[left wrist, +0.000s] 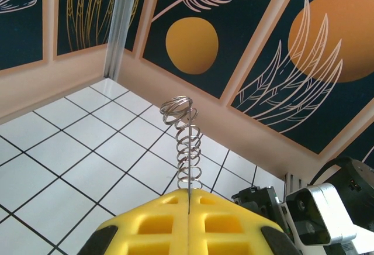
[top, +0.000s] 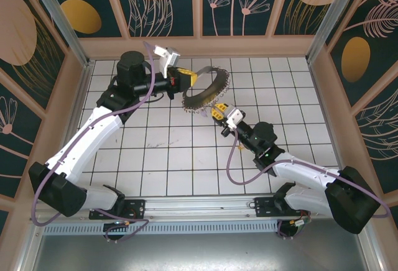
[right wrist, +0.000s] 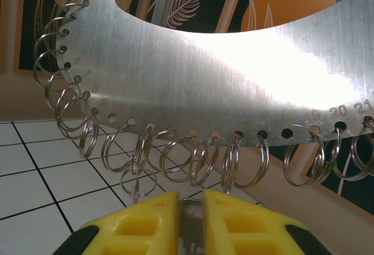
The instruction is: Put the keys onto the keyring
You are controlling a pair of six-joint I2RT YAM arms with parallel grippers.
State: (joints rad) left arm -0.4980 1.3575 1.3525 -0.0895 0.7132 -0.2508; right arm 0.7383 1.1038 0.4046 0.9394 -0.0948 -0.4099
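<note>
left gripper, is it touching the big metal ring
Touching. In the left wrist view the left gripper is shut on the ring, whose thin edge rises from between its yellow fingers.

right wrist: large flat silver-grey metal keyring (right wrist: 204,73) cut off at top and right edges | silvery piece (right wrist: 190,223) between yellow right fingers (right wrist: 245,223) mostly hidden, kind unclear | left wrist: keyring edge-on, lower part behind yellow left fingers (left wrist: 158,226) | top: whatever sits at the right fingers too small to tell
</note>
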